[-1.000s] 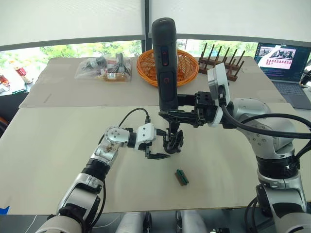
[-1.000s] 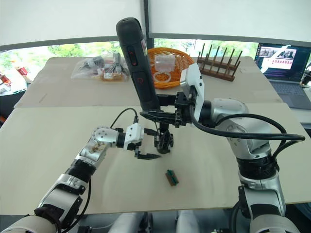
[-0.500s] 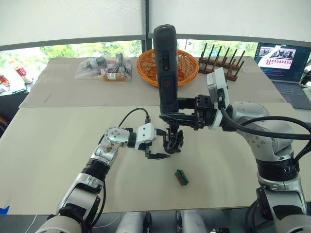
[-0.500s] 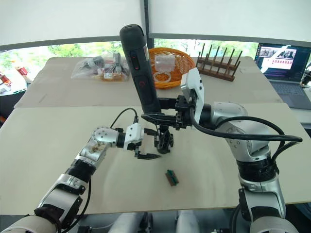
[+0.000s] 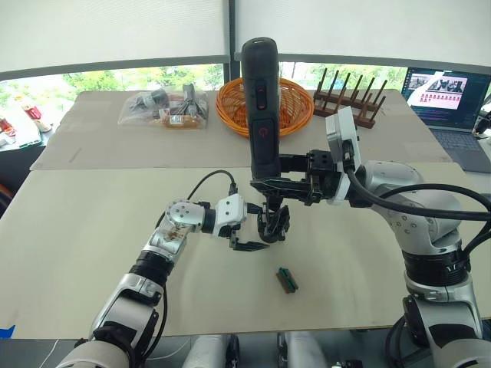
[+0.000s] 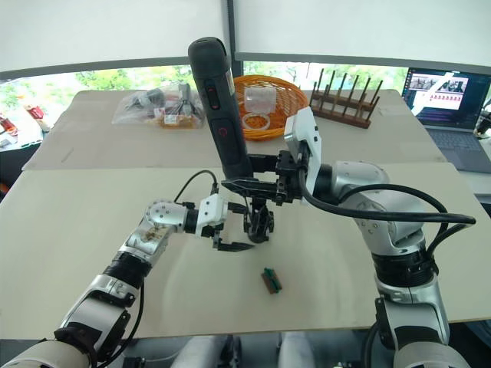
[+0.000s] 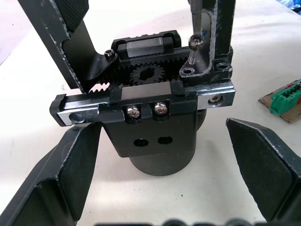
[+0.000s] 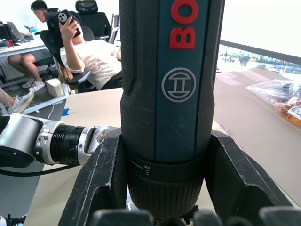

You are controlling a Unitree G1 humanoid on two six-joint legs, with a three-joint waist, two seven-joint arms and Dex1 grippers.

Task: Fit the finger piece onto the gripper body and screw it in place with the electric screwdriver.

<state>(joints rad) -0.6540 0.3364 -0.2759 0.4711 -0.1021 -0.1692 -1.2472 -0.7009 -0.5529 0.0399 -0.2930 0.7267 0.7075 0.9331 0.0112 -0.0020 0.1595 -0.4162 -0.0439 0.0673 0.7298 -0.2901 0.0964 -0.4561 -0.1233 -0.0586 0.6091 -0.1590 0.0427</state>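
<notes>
Gripper body (image 7: 155, 120) stands on its round base at the middle of the desk (image 5: 92, 222), gear and rack facing our left wrist camera. Finger piece (image 7: 218, 35) sits upright on the right end of the body's rail, seated over its screw holes.

Our right hand (image 8: 164, 188) is clamped round the electric screwdriver (image 5: 259, 107), holding it near vertical above the body, so the thin bit comes down beside the finger piece; the bit's tip sits just by a screw hole in the piece's foot. We judge this upright hold is meant to keep the bit square to the screw.

Our left hand (image 7: 164, 160) is spread wide, one finger on each side of the base, neither clearly touching it. We read this as bracing, ready to stop the body turning.

A small green-and-brown block (image 5: 287, 279) lies near us, right of the body. An orange basket (image 5: 299, 107) stands far behind.

Against half a second ago, almost nothing has shifted: the screwdriver leans a hair differently, and the left hand and the body are unmoved.
</notes>
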